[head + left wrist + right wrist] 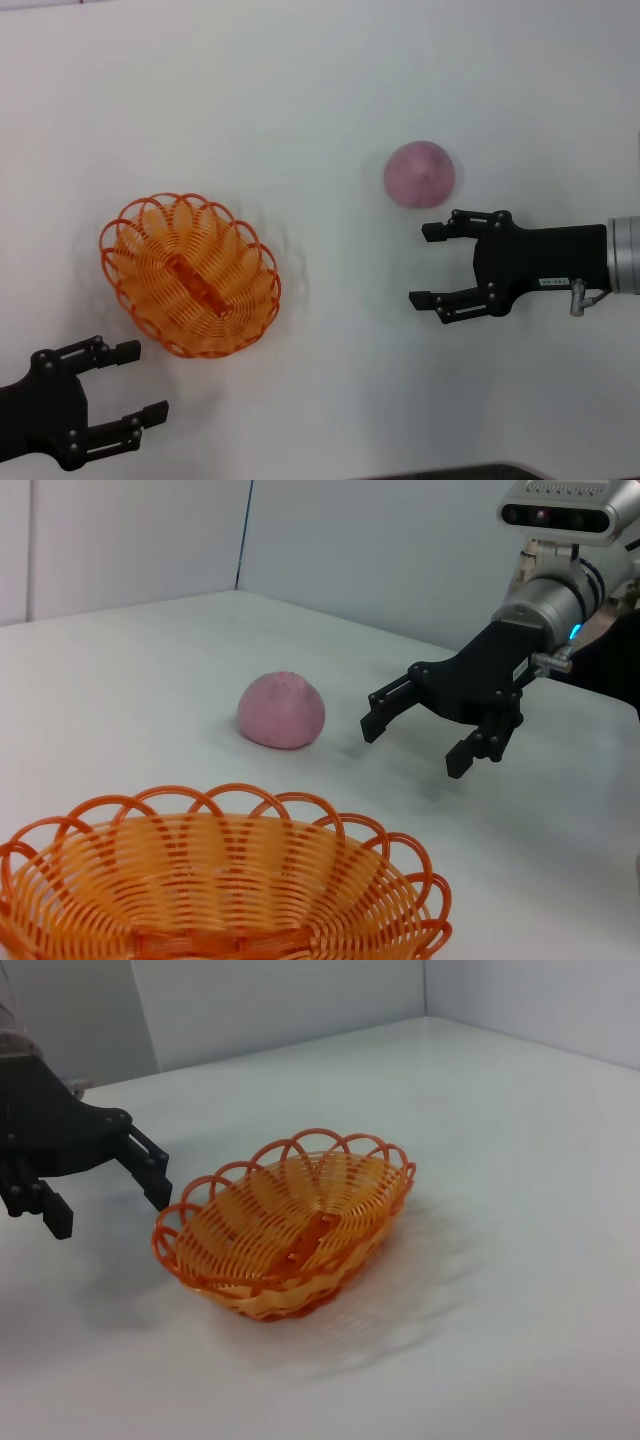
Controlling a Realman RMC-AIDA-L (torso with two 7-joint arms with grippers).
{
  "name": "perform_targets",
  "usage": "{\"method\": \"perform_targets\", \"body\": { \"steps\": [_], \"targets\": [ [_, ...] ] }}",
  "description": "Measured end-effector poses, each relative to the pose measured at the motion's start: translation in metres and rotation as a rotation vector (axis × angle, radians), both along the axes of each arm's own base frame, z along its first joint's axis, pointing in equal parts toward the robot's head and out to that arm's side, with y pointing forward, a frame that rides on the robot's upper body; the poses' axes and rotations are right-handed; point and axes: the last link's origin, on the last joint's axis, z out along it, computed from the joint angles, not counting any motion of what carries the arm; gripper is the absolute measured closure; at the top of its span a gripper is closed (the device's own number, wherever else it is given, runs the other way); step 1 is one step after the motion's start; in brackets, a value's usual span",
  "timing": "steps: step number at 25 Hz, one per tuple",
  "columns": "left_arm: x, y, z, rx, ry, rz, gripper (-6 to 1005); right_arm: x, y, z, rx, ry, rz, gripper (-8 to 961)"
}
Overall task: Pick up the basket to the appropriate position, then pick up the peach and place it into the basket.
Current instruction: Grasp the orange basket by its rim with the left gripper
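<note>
Sitting left of centre on the white table [320, 80], the orange basket [190, 275] is empty, with the left gripper [133, 380] spread open just beside it at lower left. The pink peach [420, 174] sits upper right of centre, and the right gripper [427, 264], open too, hangs just below it without touching.

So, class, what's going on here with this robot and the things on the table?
Nothing is held yet. The orange basket sits empty on the white table, with the left gripper open just beside its near end. The peach lies apart on the table, and the right gripper is open close to it, not touching. The peach still has to go into the basket.
</note>
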Motion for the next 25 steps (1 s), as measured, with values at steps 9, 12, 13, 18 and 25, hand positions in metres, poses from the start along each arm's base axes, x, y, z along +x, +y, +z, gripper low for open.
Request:
{"method": "perform_targets", "body": {
  "steps": [9,12,13,18,25],
  "targets": [
    [0.0,0.0,0.0,0.0,0.001,0.001,245,0.001,0.0,-0.001,0.0,-0.001,-0.008,6],
    [0.0,0.0,0.0,-0.006,-0.005,0.011,245,0.001,0.0,-0.002,-0.001,-0.001,-0.008,6],
    [0.0,0.0,0.001,-0.013,-0.011,0.028,245,0.001,0.0,-0.002,-0.002,-0.001,-0.008,6],
    [0.001,0.008,0.007,-0.062,-0.045,0.15,246,0.001,0.0,-0.002,-0.002,-0.001,-0.008,6],
    [0.003,0.034,0.022,-0.152,-0.101,0.418,247,0.0,0.0,-0.001,-0.001,0.0,-0.008,7]
  ]
}}
